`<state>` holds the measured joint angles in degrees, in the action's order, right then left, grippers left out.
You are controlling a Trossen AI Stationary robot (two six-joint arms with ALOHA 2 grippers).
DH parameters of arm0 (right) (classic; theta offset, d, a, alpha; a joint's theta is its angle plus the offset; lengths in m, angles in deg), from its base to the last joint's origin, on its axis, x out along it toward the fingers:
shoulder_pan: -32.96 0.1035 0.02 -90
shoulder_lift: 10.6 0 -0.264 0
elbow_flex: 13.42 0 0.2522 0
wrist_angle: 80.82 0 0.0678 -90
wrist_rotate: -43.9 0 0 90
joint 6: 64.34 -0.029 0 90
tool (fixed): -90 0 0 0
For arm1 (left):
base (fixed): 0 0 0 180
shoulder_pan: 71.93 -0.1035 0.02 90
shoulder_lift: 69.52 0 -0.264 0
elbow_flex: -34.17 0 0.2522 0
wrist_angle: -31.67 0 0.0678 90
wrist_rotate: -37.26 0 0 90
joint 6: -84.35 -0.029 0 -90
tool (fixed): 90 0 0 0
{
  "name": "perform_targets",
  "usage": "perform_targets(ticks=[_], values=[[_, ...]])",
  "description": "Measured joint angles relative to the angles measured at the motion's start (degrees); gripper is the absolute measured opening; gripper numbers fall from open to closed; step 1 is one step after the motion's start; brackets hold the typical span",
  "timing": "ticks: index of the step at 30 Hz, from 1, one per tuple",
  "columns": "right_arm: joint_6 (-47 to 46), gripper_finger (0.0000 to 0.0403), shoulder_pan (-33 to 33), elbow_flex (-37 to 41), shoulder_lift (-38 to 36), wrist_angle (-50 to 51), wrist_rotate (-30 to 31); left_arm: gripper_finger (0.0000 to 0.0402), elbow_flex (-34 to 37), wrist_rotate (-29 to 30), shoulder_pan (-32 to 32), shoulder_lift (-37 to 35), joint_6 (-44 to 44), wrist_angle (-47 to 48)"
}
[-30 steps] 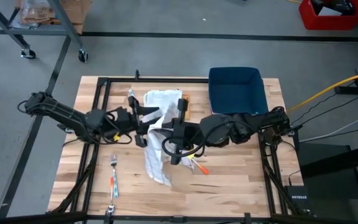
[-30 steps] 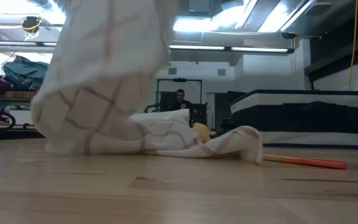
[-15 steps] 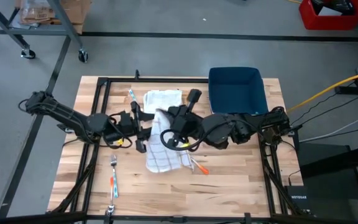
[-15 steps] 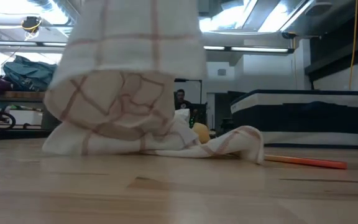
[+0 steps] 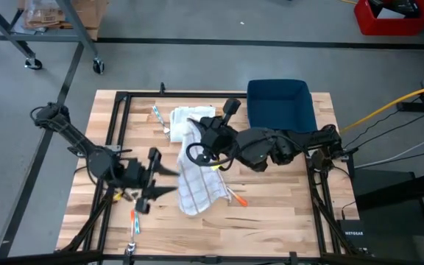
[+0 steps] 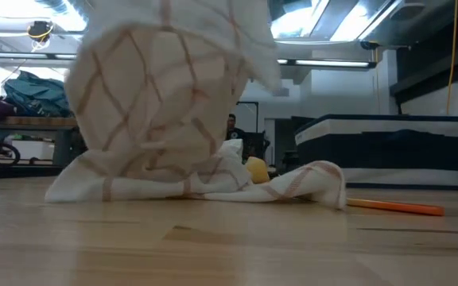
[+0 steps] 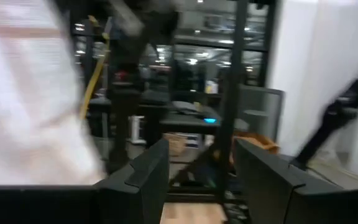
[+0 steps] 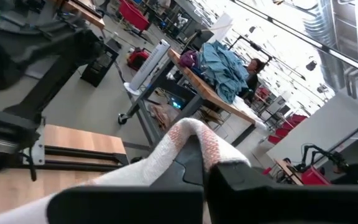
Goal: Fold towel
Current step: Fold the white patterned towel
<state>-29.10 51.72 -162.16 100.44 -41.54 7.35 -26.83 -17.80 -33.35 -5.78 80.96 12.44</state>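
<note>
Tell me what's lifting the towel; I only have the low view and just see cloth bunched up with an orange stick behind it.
Observer: The right gripper is shut on the towel; the right wrist view shows cloth pinched between its fingers.
Operator: Is the left arm on it too?
Observer: No. The left gripper is open and empty, beside the towel's left edge.
Operator: Anything else near the towel?
Observer: A blue bin sits at the table's far right, and a fork lies near the left gripper.
</note>
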Motion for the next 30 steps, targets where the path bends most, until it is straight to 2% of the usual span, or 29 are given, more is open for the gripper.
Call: perform_targets(ticks=[6, 11, 15, 18, 25, 30], values=[[0.0, 0.0, -0.6, 0.0, 0.0, -0.2, 0.0, 0.0169, 0.0, 0.0, 6.2, 0.1, 4.8, 6.6], [0.0, 0.0, -0.5, 0.0, 0.0, -1.1, -0.1, 0.0169, 0.0, 0.2, 7.9, 2.6, 15.1, 17.2], [0.0, 0.0, -0.5, 0.0, 0.0, -2.1, -2.1, 0.0169, 0.0, 0.8, 6.8, 6.9, 24.1, 23.5], [0.0, 0.0, -0.5, 0.0, 0.1, -2.0, -3.1, 0.0169, 0.0, 4.3, 5.3, 10.4, 29.3, 25.6], [0.0, 0.0, -0.5, 0.0, 0.1, -1.9, -3.1, 0.0158, 0.0, 11.8, 0.7, 17.5, 33.5, 26.4], [0.0, 0.0, -0.4, 0.0, 0.1, -1.8, -3.1, 0.013, 0.0, 16.0, -2.1, 19.0, 36.8, 34.0]])
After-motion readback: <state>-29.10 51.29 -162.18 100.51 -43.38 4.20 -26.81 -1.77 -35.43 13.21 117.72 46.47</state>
